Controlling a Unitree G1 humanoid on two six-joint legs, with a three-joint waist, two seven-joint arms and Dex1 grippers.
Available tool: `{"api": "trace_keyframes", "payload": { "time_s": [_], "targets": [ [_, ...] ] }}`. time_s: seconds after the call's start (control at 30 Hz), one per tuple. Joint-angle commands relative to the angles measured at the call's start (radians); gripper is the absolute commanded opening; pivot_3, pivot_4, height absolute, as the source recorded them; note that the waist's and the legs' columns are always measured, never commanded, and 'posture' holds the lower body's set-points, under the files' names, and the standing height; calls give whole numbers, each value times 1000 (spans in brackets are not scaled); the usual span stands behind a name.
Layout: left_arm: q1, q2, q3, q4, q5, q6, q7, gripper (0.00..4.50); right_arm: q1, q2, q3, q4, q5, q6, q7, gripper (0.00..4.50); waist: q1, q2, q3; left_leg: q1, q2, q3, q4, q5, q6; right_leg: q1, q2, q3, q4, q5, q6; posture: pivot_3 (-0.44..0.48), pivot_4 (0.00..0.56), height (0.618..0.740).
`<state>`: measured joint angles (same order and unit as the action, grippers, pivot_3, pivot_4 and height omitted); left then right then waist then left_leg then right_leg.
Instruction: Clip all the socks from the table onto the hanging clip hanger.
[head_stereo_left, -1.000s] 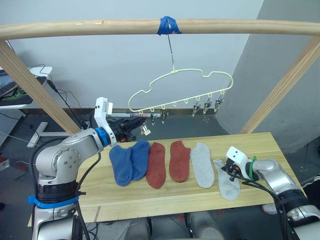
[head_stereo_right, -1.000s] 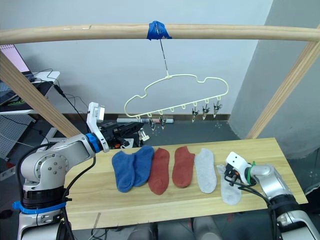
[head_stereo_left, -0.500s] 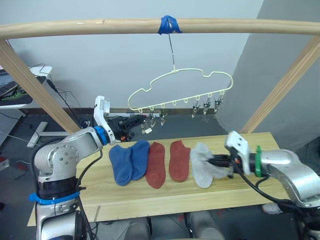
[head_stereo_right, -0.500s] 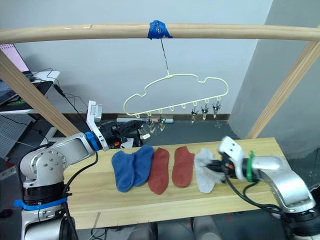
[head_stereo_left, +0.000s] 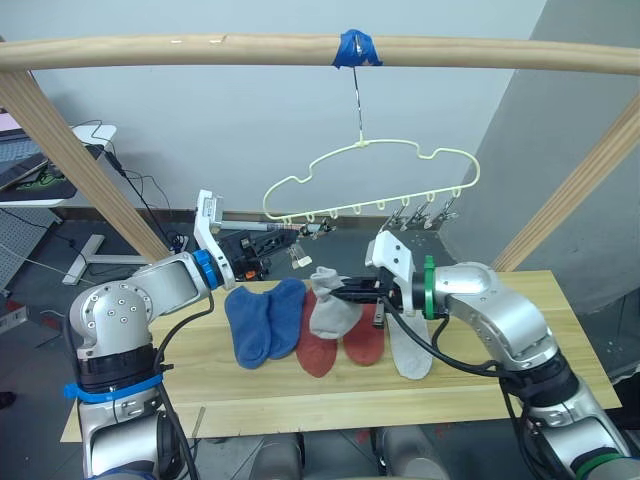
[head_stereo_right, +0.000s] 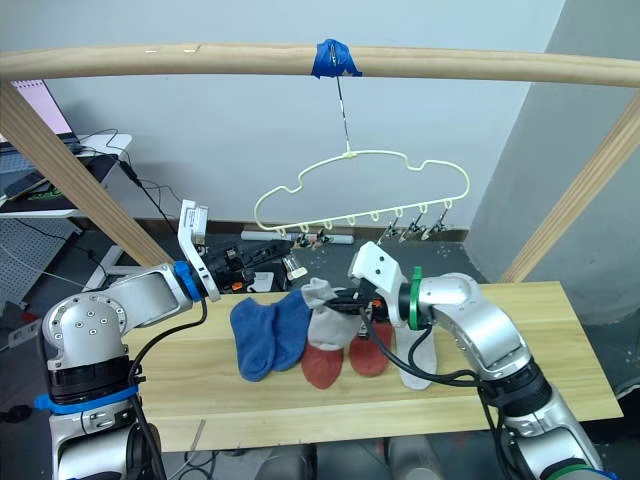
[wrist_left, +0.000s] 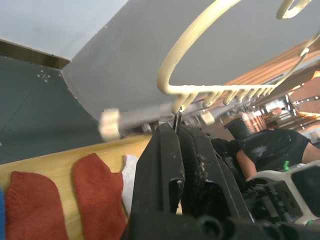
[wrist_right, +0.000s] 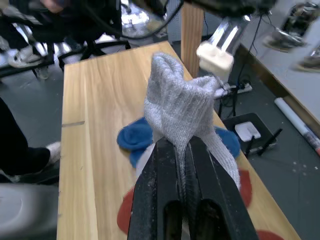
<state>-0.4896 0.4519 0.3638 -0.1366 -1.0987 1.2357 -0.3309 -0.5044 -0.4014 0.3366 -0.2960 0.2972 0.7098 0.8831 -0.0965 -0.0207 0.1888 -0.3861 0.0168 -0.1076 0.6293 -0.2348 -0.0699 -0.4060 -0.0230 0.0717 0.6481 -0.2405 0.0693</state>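
The pale-yellow clip hanger (head_stereo_left: 370, 185) hangs by its hook from the top pole. My left gripper (head_stereo_left: 290, 252) is shut on a small metal clip (wrist_left: 177, 114) at the hanger's left end. My right gripper (head_stereo_left: 350, 292) is shut on a light grey sock (head_stereo_left: 328, 305), which it holds in the air above the table, just right of the left gripper. On the table (head_stereo_left: 500, 380) lie two blue socks (head_stereo_left: 262, 320), two rust-red socks (head_stereo_left: 362, 342) and another grey sock (head_stereo_left: 408, 352) in a row.
A wooden frame surrounds the table, with a horizontal top pole (head_stereo_left: 200, 52) and slanted side poles (head_stereo_left: 80, 150). Several free clips (head_stereo_left: 422, 215) hang at the hanger's right end. Cables and equipment lie on the floor behind.
My right gripper has lifted the grey sock off the table's right end and carried it up and left, close to the left gripper. The left gripper stays at the hanger's left clips.
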Motion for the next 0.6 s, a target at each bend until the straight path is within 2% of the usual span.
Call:
{"api": "trace_keyframes", "payload": {
  "time_s": [0.03,0.6],
  "targets": [
    [-10,-1,31,-28,-44,-5,13,0,-18,27,7,10,7,-30,-6,50,1,0,0,0,0,0,0,0,0,0,0,0,0,0,0,-72,141,740],
    [3,14,2,-40,-55,-9,2,0,-69,83,13,108,-29,-98,-29,50,7,0,0,0,0,0,0,0,0,0,0,0,0,0,1,-81,150,740]
  ]
}}
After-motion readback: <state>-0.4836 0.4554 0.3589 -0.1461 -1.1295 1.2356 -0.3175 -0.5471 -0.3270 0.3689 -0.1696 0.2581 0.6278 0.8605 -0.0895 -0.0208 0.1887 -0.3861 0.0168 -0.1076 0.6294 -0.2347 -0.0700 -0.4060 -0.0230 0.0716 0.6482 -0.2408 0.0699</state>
